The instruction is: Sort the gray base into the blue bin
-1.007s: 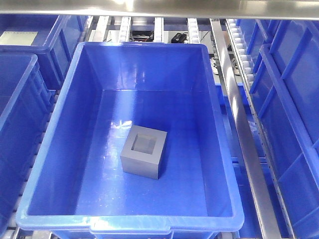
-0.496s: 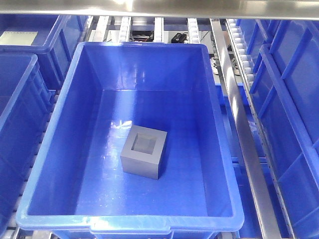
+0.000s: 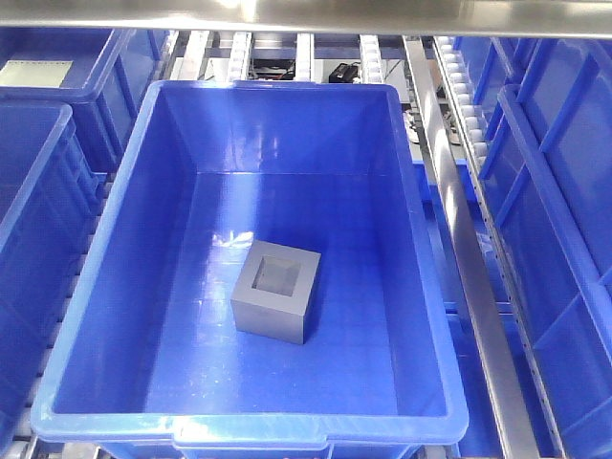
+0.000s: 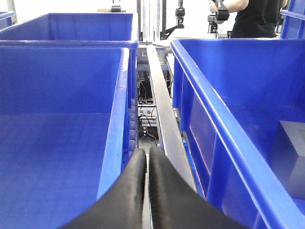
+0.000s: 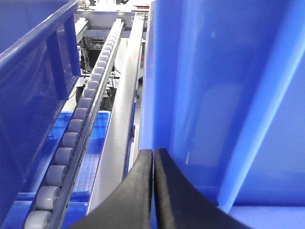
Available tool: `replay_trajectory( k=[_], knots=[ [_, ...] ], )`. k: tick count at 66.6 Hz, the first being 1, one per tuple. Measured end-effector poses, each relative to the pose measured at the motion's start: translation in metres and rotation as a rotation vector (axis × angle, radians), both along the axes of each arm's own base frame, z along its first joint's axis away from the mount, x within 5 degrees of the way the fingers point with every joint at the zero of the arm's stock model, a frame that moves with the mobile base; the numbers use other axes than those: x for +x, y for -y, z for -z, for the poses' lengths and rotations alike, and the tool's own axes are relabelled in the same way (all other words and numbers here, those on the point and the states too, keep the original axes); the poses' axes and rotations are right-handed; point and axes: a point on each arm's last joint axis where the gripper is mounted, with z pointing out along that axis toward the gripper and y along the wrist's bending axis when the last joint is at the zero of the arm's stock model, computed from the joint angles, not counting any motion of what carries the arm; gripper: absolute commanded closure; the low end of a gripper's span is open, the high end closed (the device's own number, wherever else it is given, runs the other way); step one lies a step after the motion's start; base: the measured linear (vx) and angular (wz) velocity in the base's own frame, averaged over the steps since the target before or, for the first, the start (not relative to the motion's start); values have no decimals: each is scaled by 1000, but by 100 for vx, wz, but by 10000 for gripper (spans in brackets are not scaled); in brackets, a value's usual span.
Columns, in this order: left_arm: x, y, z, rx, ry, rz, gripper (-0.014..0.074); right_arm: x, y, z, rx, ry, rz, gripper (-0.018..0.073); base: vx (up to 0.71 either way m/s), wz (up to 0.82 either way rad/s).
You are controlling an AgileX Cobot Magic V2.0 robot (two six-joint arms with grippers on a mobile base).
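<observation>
Nothing has moved since the earlier front views: the gray base sits exactly where it did, on the floor of the blue bin.

From the front, the block rests upright with its square recess facing up, near the bin's middle and apart from every wall, with no arm over it. The left gripper has its dark fingers pressed together on nothing, low beside the metal rail between two crates (the base's corner shows inside the right-hand one). The right gripper is likewise closed and empty, tucked against a crate wall by the roller track. I judge the sort done; doing this step well means keeping both arms low and clear of the rim, leaving the block undisturbed.
</observation>
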Motion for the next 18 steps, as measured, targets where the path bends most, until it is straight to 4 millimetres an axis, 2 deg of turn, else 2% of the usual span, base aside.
replay_trajectory(
  k=[18],
  knots=[
    [0, 0, 0, 0, 0, 0, 603, 0, 0, 0, -5, 0, -1, 564, 0, 0]
  ],
)
